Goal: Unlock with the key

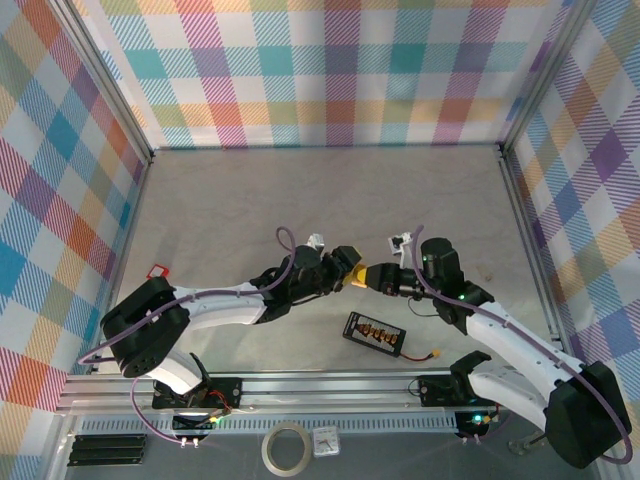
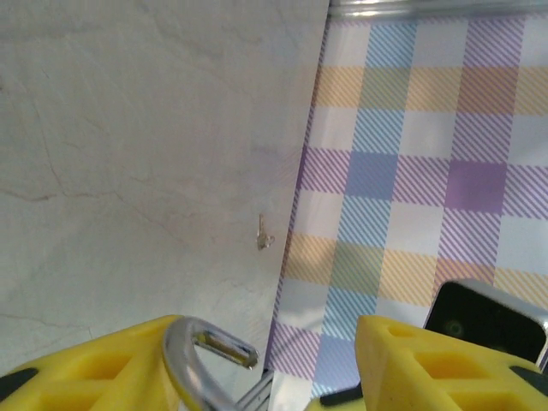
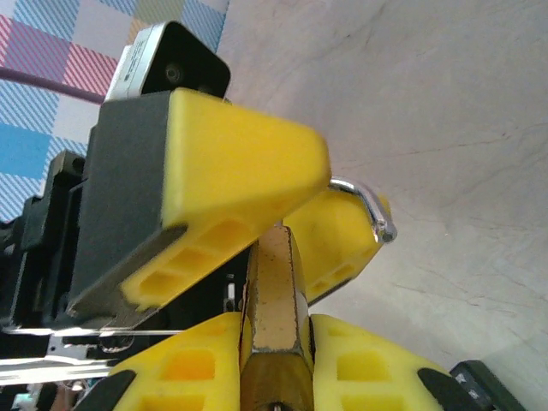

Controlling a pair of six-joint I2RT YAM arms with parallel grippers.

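My grey worktable (image 1: 250,200) sits inside walls of pastel plaid cloth (image 1: 340,70). Near its front edge lies a flat black device (image 1: 373,332) whose cable ends in an orange plug (image 1: 432,356). A small red-edged tag (image 1: 157,269) lies near the left wall. Below the aluminium rail (image 1: 330,385) I see a tape roll (image 1: 285,448) just beside a small white square dial (image 1: 326,441)

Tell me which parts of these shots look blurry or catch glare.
Left wrist view: the yellow fingers are soft at the bottom edge, and the shackle catches a bright glint. Right wrist view: the brass padlock is close and blurred. Top view: even light, no glare on the table.
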